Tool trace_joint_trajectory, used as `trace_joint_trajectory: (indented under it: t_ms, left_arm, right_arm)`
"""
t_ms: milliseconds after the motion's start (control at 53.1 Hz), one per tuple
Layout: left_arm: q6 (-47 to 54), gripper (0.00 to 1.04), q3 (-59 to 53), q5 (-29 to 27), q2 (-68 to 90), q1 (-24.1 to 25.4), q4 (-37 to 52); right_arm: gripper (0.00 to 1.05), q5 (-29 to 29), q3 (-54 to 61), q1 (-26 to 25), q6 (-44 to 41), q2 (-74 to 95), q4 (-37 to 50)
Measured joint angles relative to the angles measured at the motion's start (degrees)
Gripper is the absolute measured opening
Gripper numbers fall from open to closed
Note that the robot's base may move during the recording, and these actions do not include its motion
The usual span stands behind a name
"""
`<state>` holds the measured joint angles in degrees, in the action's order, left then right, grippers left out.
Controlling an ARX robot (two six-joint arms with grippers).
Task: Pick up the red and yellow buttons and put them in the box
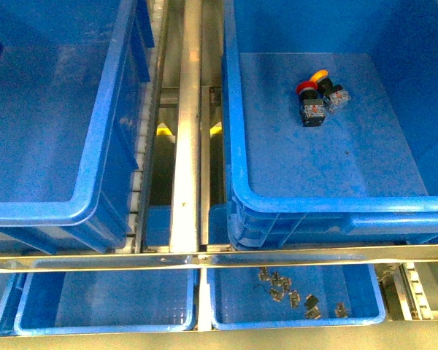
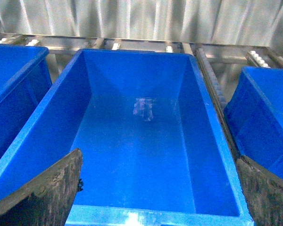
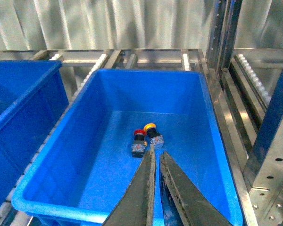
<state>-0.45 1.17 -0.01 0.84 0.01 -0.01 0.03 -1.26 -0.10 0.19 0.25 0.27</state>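
Right gripper nearly closed, holding nothing, poised above large deep blue plastic box. Left gripper spread wide over another deep blue bin, empty (only a glare spot on its floor). Front view: neither arm visible; red-capped push button and yellow-capped push button touching on box floor. Probably placing finished; next, searching for remaining buttons. Shallow blue tray with small metal parts seen only there.

Left gripper spread wide, right gripper nearly closed, empty
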Motion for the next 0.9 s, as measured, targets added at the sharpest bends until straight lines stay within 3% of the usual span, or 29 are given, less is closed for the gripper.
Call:
trace_joint_trajectory:
  t_ms: [471, 905]
  left_arm:
    - [0.0, 0.97, 0.0, 0.0, 0.0, 0.0, 0.0]
    - [0.0, 0.97, 0.0, 0.0, 0.0, 0.0, 0.0]
  right_arm:
    - [0.07, 0.0, 0.0, 0.0, 0.0, 0.0, -0.2]
    - [0.80, 0.0, 0.0, 0.0, 0.0, 0.0, -0.2]
